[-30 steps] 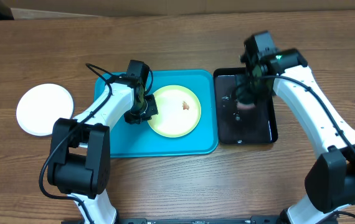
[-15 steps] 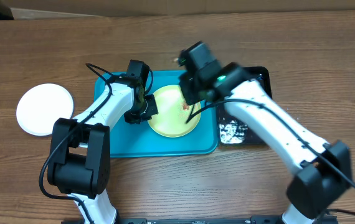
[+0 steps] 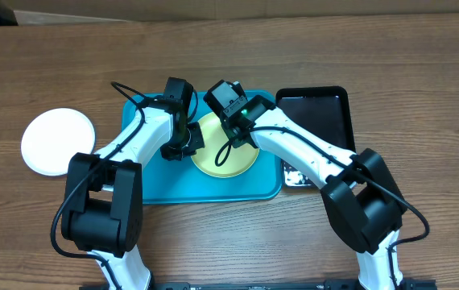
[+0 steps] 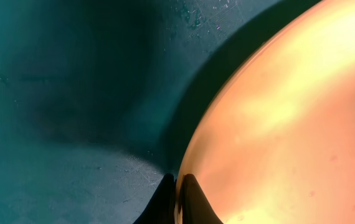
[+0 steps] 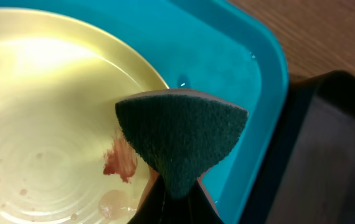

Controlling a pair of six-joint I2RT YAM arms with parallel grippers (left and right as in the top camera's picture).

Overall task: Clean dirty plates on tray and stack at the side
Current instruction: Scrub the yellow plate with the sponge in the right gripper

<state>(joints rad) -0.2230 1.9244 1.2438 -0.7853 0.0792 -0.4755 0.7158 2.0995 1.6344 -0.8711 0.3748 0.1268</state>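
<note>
A yellow-green plate (image 3: 231,157) lies on the turquoise tray (image 3: 173,181). My left gripper (image 3: 186,142) is shut on the plate's left rim; in the left wrist view the fingertips (image 4: 193,198) pinch the plate edge (image 4: 277,124). My right gripper (image 3: 231,121) hovers over the plate's far side, shut on a green sponge (image 5: 180,140). A reddish smear (image 5: 120,160) shows on the plate (image 5: 47,106) just left of the sponge. A white plate (image 3: 58,142) lies on the table at the left. The mint-blue plate is not seen.
A glossy black tray (image 3: 326,121) with foamy water sits right of the turquoise tray; it also shows in the right wrist view (image 5: 333,155). The table is brown wood (image 3: 423,64).
My right arm swung left from the black tray with the sponge and now hangs over the yellow-green plate. The left gripper has stayed on the plate's rim.
</note>
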